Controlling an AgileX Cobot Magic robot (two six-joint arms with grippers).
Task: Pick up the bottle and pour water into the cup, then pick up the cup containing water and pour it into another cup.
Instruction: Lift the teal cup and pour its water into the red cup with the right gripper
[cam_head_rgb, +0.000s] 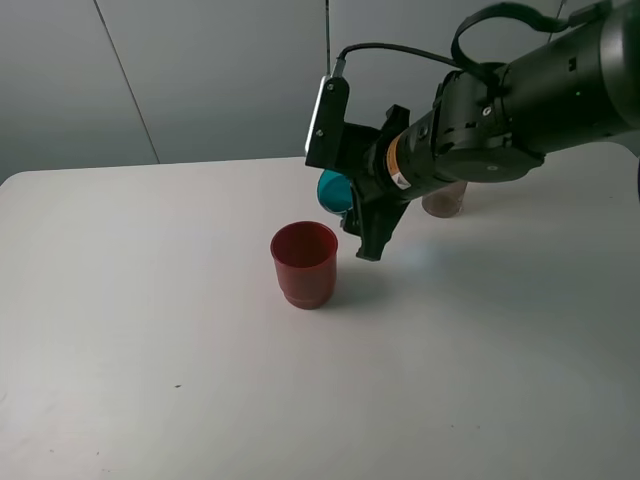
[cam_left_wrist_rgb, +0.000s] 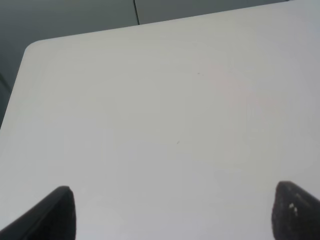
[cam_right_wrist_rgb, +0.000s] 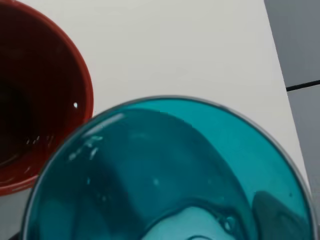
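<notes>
Right tool (cam_head_rgb: 352, 208) was clamped on the cup (cam_head_rgb: 331, 190), and I held it up off the desk (cam_head_rgb: 150, 340), tipped well over, just behind and above the red cup (cam_head_rgb: 304, 262)! Through my wrist camera, the teal rim sat close beside the red rim, and small glints showed inside the red cup. That one stood upright on the desk. Further back stood the bottle (cam_head_rgb: 443, 201), mostly hidden by my arm. Left tool (cam_left_wrist_rgb: 172, 215) hung above the desk, fingers spread wide, nothing between them.
</notes>
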